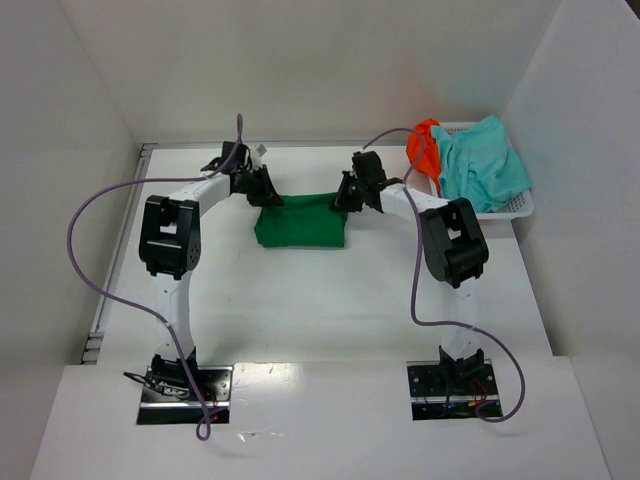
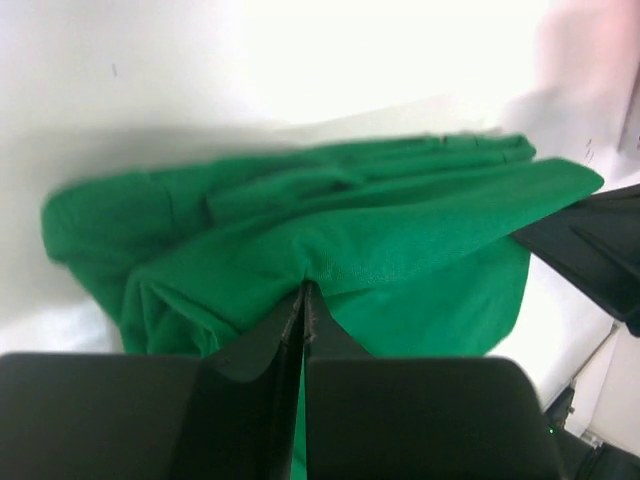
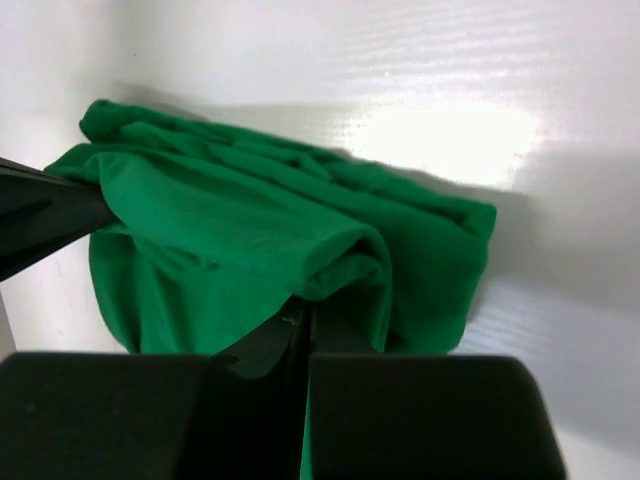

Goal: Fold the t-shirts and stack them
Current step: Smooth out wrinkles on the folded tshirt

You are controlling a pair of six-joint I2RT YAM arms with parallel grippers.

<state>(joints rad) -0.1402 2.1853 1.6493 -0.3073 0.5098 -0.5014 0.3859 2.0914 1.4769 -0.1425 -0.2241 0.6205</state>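
Observation:
The dark green t-shirt [image 1: 300, 222] hangs folded between my two grippers at the middle back of the table. My left gripper [image 1: 262, 190] is shut on its left top edge, and the cloth [image 2: 330, 240] drapes past the fingertips. My right gripper [image 1: 347, 195] is shut on its right top edge, with the green cloth [image 3: 250, 240] folded over the jaws. The light teal t-shirt [image 1: 483, 165] and the bright orange t-shirt [image 1: 423, 145] lie bunched in the basket at the back right.
The white mesh basket [image 1: 520, 208] stands at the back right corner against the wall. White walls close the table on the left, back and right. Purple cables loop from both arms over the table.

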